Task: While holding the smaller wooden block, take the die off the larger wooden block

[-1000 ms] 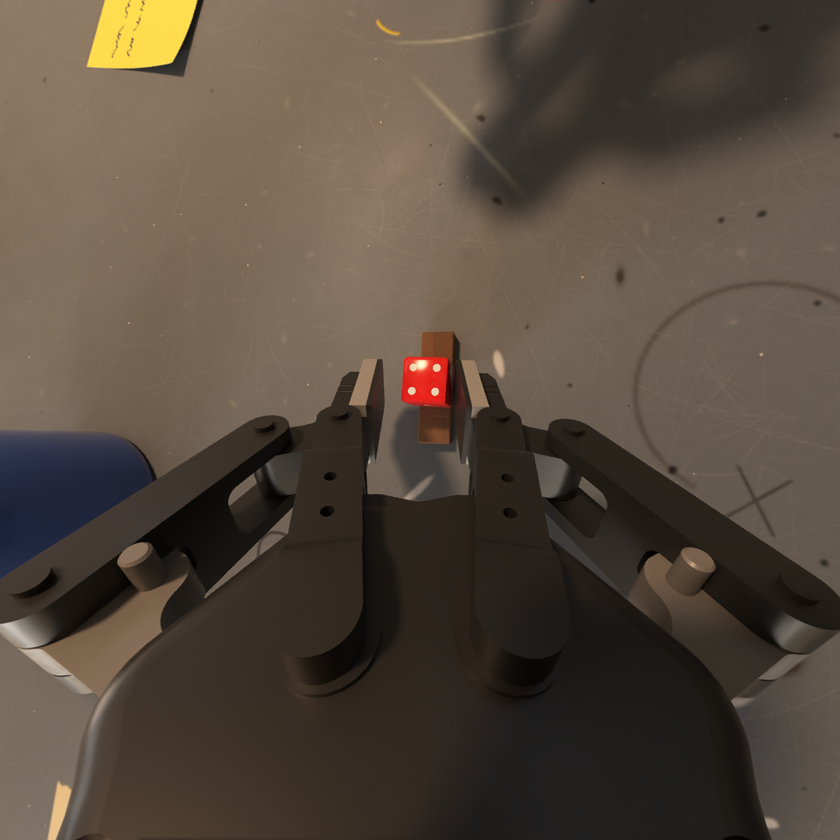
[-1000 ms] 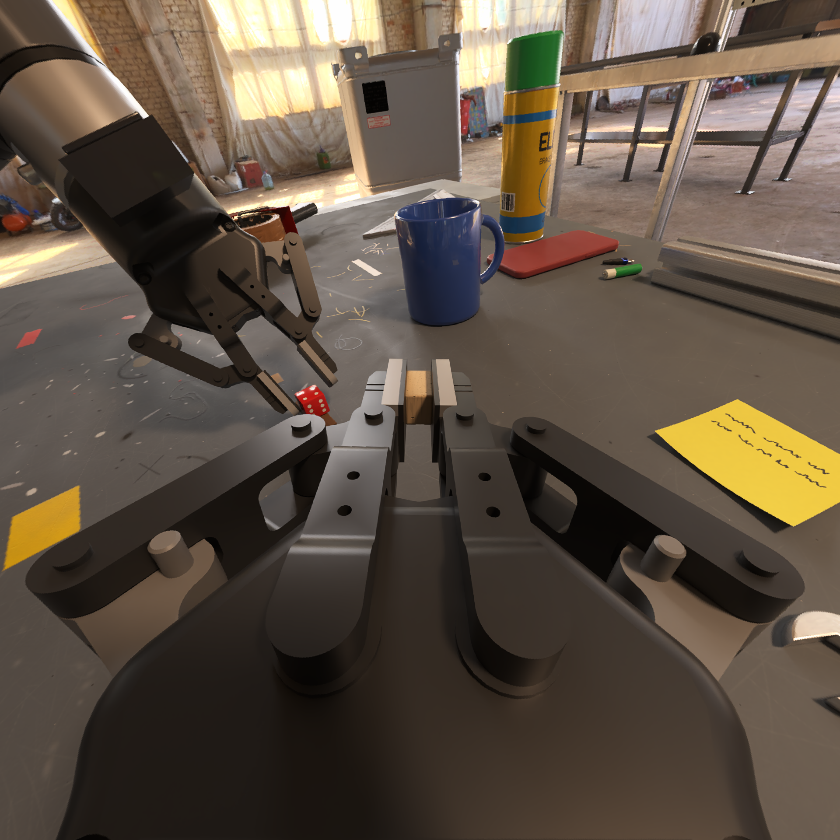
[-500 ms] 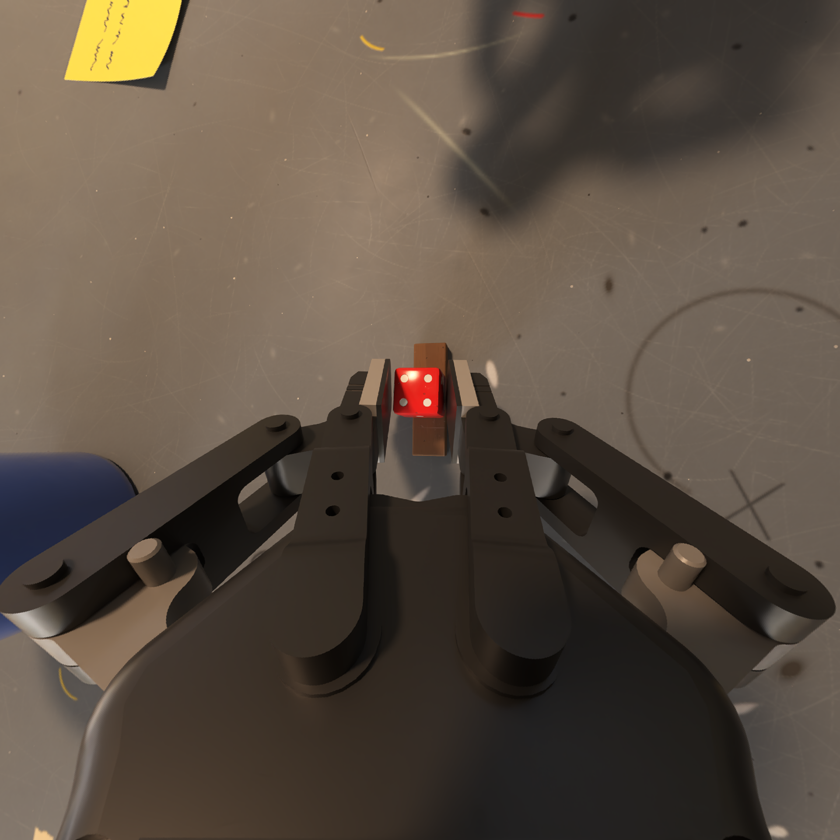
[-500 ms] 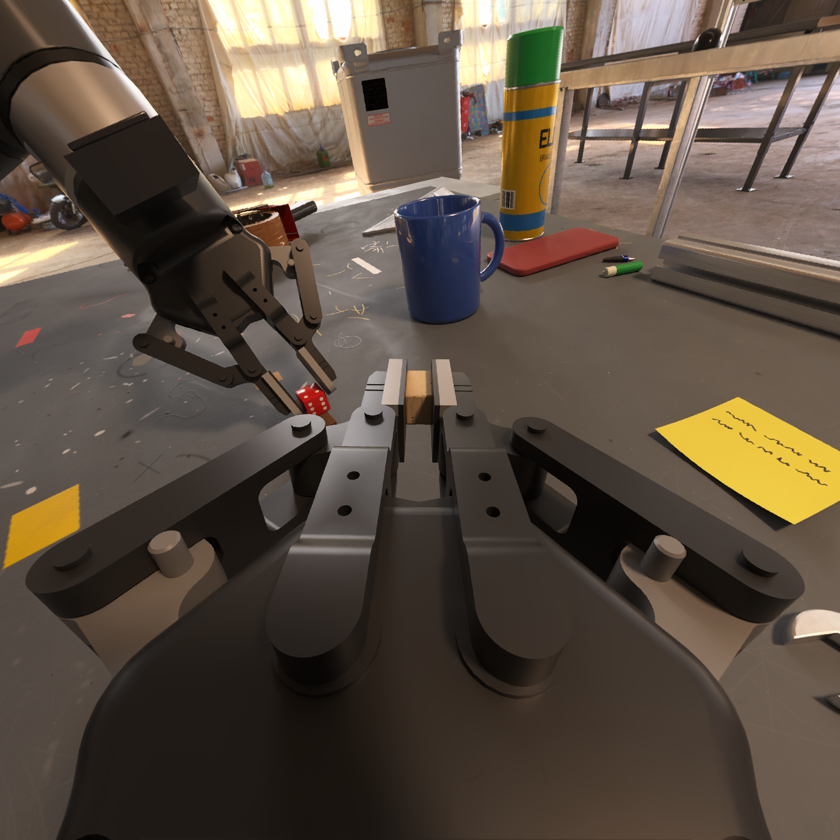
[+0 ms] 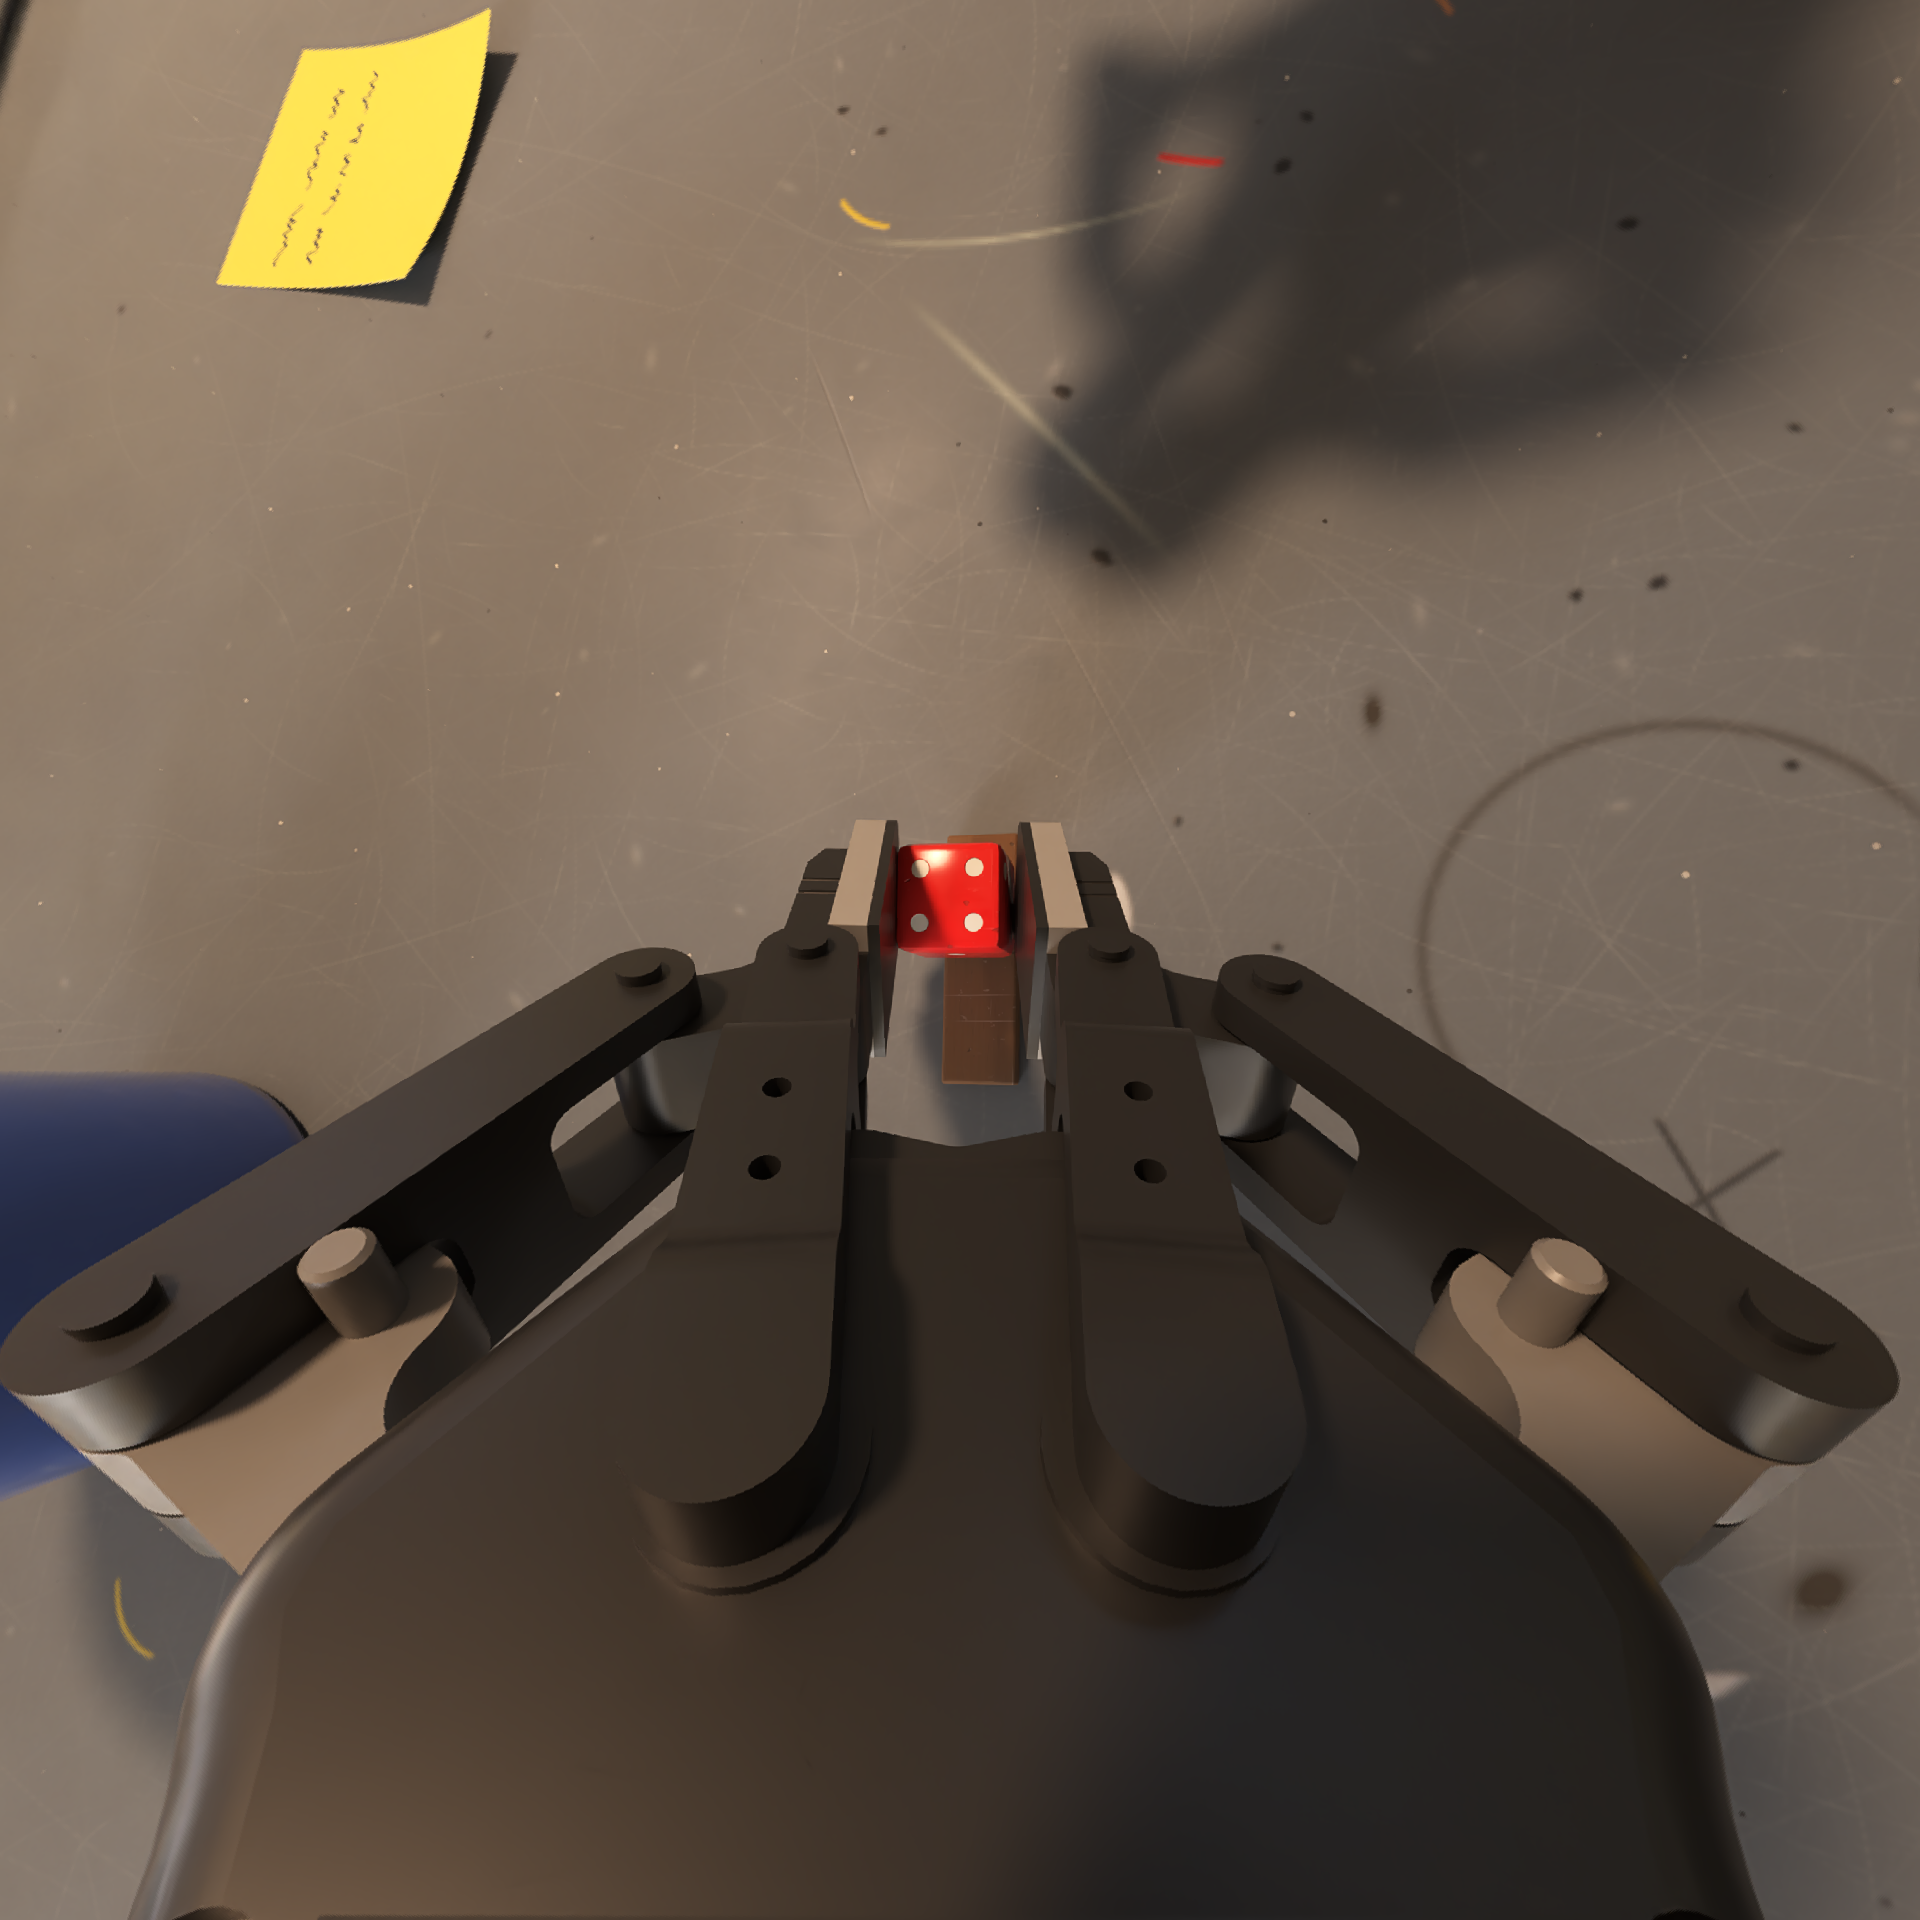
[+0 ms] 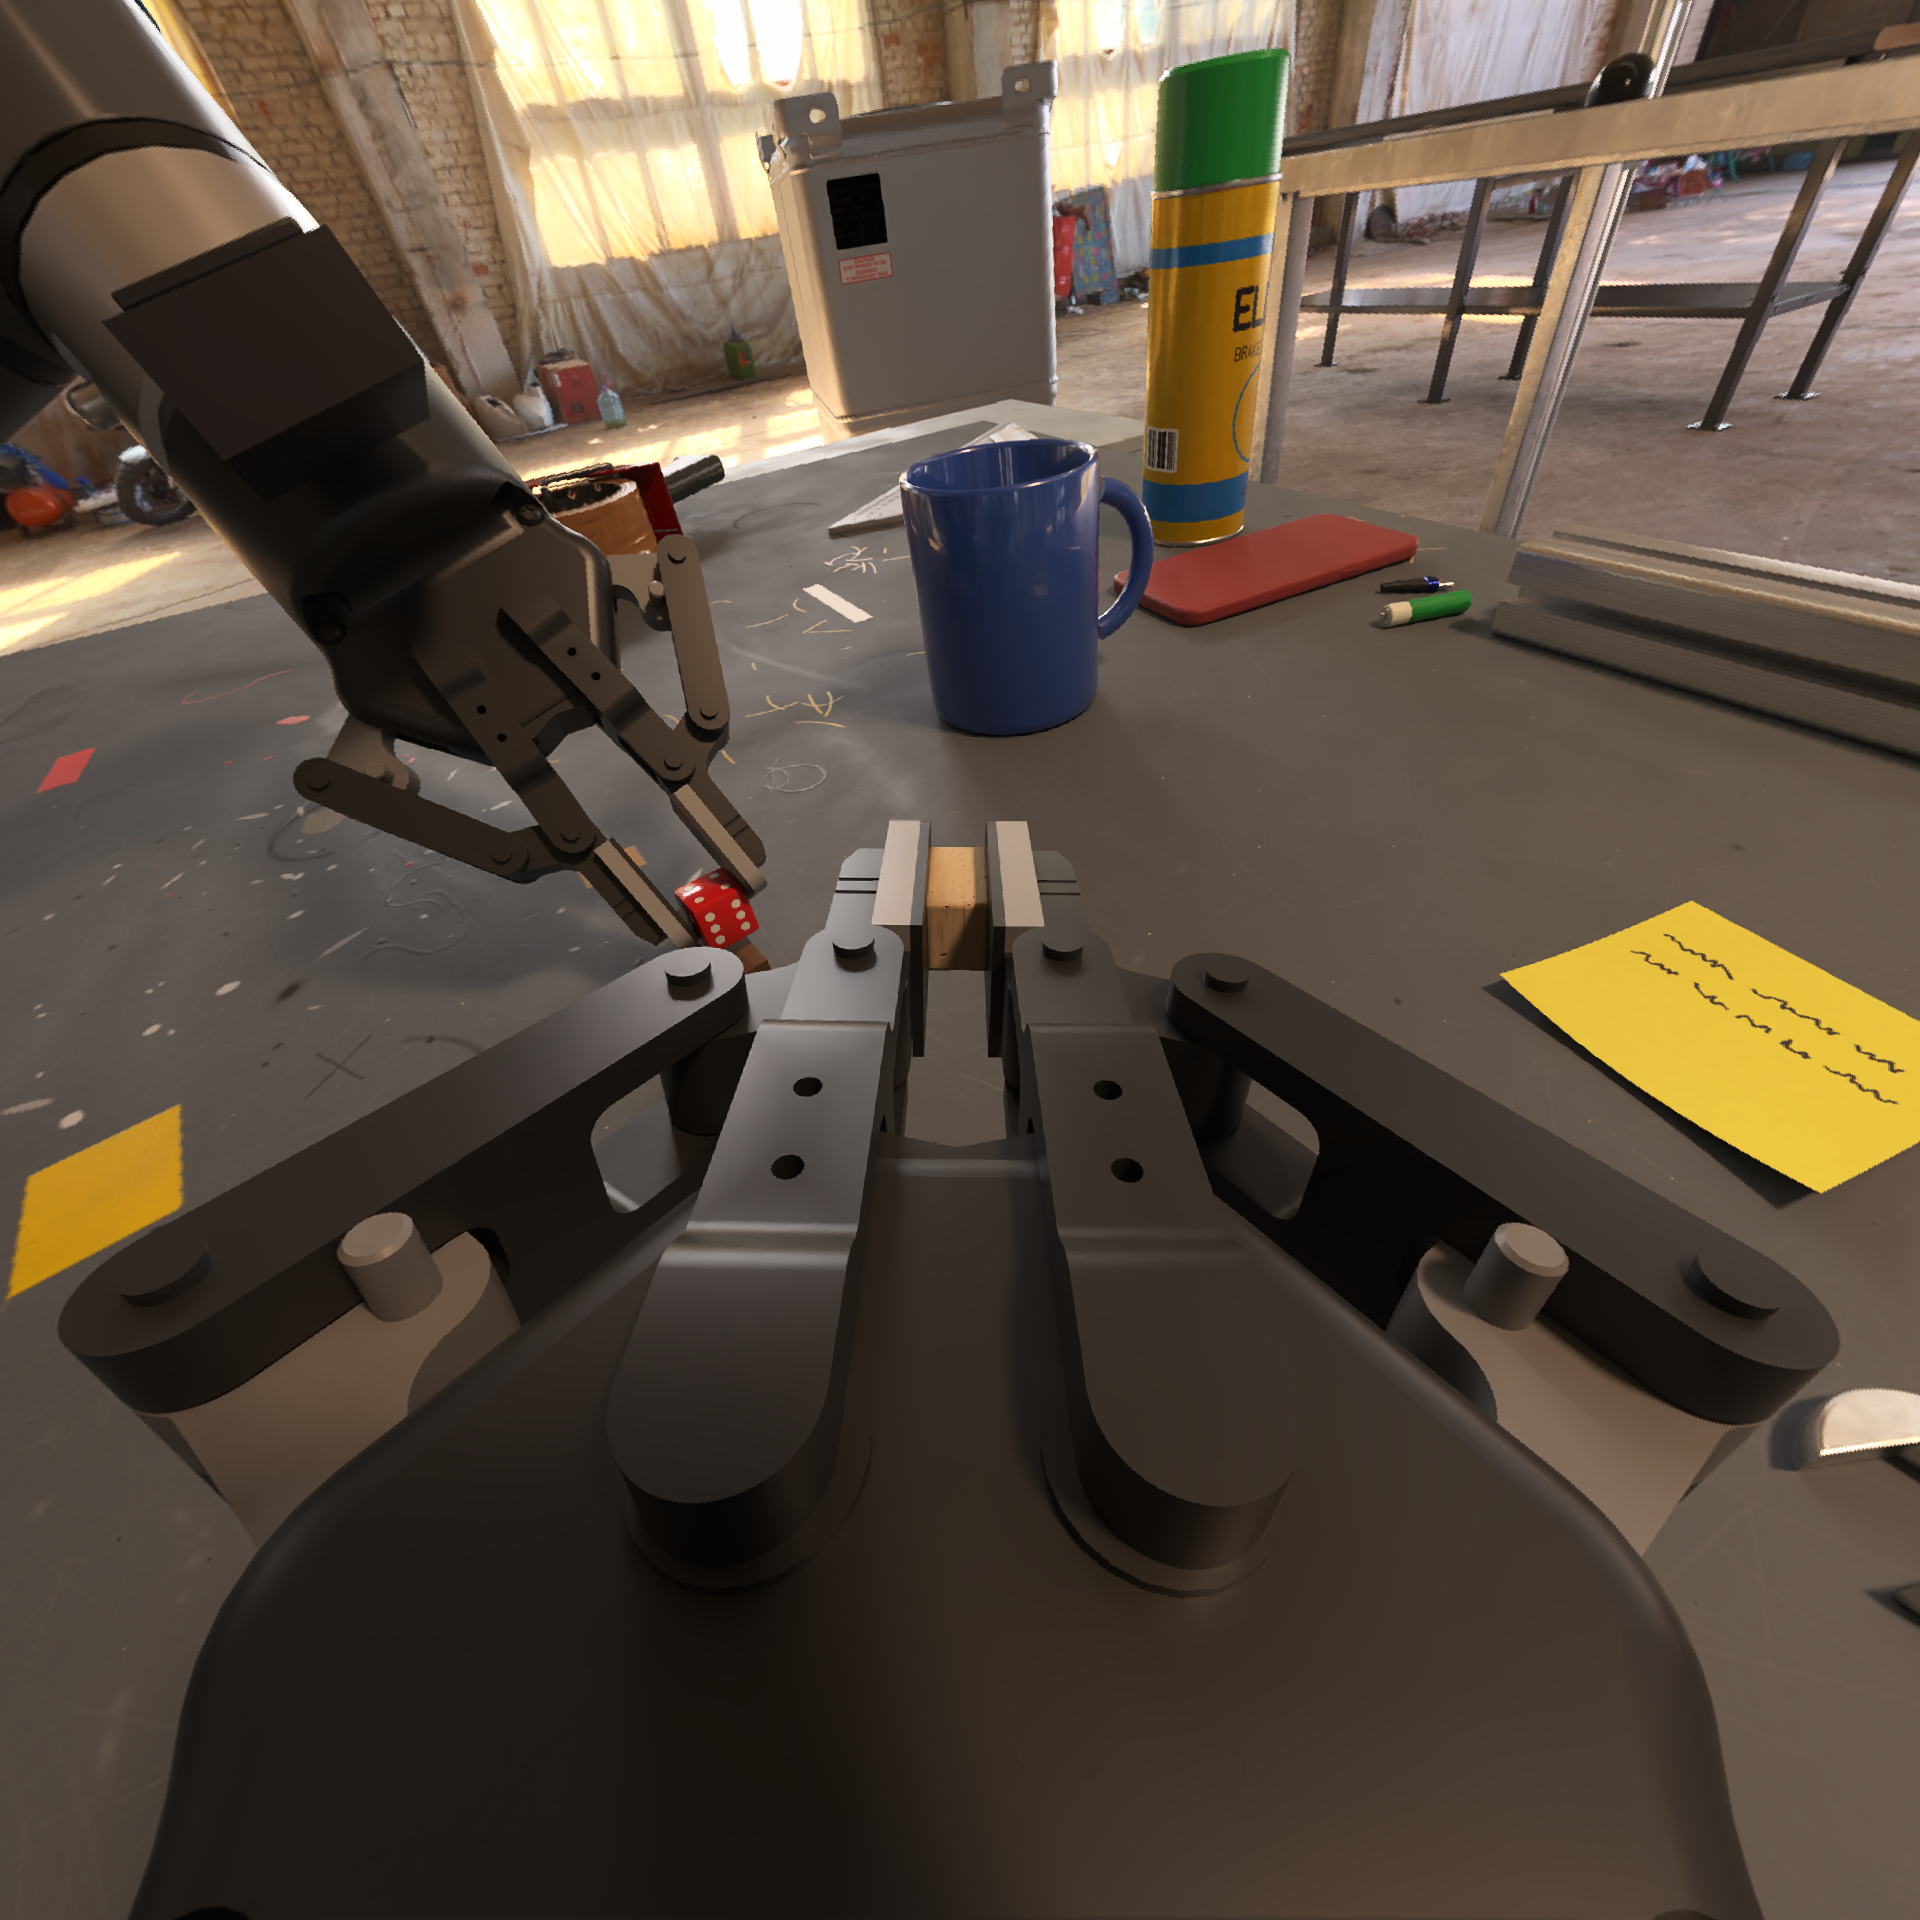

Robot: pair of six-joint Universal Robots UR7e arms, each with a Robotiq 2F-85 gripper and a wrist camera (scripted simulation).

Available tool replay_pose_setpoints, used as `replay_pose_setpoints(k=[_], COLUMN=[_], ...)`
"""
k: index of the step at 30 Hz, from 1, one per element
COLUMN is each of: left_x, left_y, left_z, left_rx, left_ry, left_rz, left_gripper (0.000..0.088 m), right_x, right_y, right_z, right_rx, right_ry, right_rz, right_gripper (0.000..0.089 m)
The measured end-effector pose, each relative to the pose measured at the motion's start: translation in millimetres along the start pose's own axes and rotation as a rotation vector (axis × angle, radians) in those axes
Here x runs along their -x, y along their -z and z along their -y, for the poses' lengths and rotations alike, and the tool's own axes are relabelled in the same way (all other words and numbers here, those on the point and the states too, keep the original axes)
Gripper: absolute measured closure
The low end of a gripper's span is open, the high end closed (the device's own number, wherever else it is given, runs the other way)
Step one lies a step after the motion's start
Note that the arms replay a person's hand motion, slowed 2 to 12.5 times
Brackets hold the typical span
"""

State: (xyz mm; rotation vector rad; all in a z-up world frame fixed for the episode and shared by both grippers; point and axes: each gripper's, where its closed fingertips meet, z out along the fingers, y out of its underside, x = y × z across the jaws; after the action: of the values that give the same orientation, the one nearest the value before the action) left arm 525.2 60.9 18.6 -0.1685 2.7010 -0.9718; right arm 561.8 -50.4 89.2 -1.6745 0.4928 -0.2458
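My left gripper (image 5: 956, 873) is shut on the red die (image 5: 948, 899), with a pad against each side of it. The larger, dark brown wooden block (image 5: 979, 1023) lies on the table just under the die, and the die looks slightly raised off it. In the right wrist view the left gripper (image 6: 696, 894) comes down from the left, holding the die (image 6: 717, 912) over the brown block (image 6: 755, 956). My right gripper (image 6: 956, 883) is shut on the smaller, pale wooden block (image 6: 956, 906) and holds it above the table, just right of the die.
A blue mug (image 6: 1008, 592) stands behind the grippers and shows at the left edge of the left wrist view (image 5: 104, 1247). Farther back are a spray can (image 6: 1210, 312), a red flat case (image 6: 1268, 566), a green marker (image 6: 1429, 608) and metal bars (image 6: 1714, 644). A yellow note (image 6: 1745, 1039) lies to the right.
My left gripper's fingers have closed from either side onto the die. The die now sits higher against the brown block than before. The right gripper and its pale block have not moved.
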Motion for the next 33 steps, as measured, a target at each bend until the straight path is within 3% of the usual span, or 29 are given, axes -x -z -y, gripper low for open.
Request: replay_pose_setpoints(k=[6, 15, 33], left_x=[2, 4, -34], left_y=[2, 4, -1], left_z=[5, 13, 18], left_rx=[-0.03, -0.055, -0.012], left_ry=[0.004, 0.013, 0.058], left_rz=[0.046, 0.215, 0.391], left_gripper=[0.068, 0.068, 0.068], right_x=[0, 1, -2], right_y=[0, 0, -5], right_z=[-0.1, -0.1, -6.4], right_rx=[0.0, 0.002, 0.027], right_ry=[0.0, 0.0, 0.006], right_rz=[0.0, 0.003, -0.022], right_gripper=[0.0802, 0.0802, 0.0802])
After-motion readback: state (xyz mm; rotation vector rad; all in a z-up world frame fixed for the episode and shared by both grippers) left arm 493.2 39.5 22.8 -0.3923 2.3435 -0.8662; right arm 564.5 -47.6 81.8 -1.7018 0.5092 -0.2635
